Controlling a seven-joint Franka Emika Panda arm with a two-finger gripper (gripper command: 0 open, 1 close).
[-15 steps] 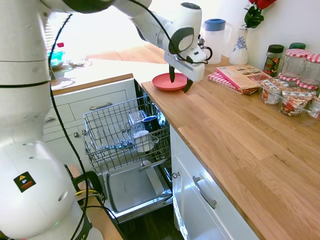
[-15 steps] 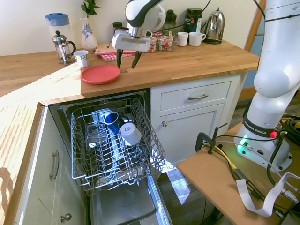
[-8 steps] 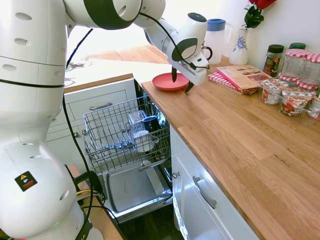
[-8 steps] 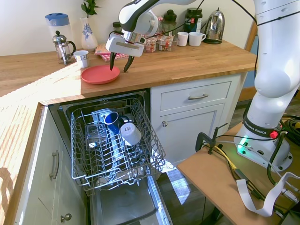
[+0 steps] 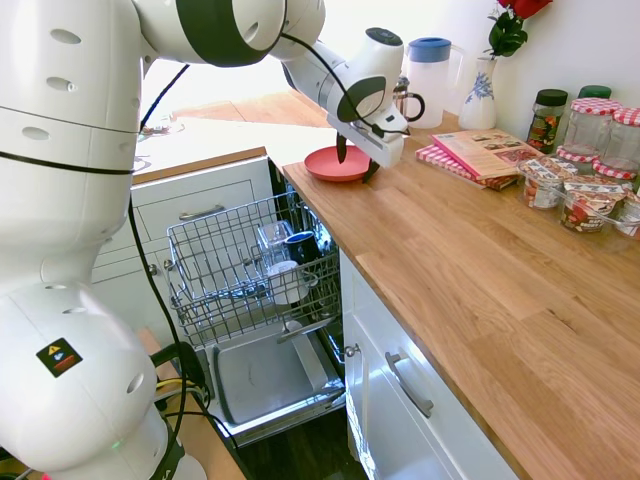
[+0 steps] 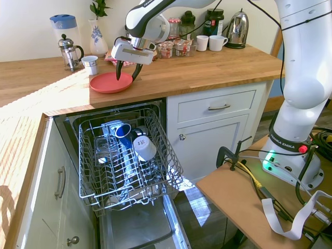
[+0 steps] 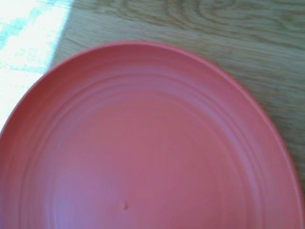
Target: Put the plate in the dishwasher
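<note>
Claw lowered to the plate's edge on the tabletop.

The dishwasher (image 6: pixel 124 155) is seen open as before, its door dropped flat and its wire rack (image 5: pixel 250 265) pulled out, with cups and a glass unmoved inside. The wooden tabletop (image 5: pixel 480 270) is unchanged, and the plate (image 6: pixel 109 82) is still lying flat on it, just above the dishwasher opening. Since half a second ago the claw (image 6: pixel 126 73) has been brought further toward the plate and lower: it is held spread wide, nothing gripped, with one finger over the plate's surface and the other by its near rim. The wrist view is now filled almost wholly by the plate (image 7: pixel 143 143).
</note>
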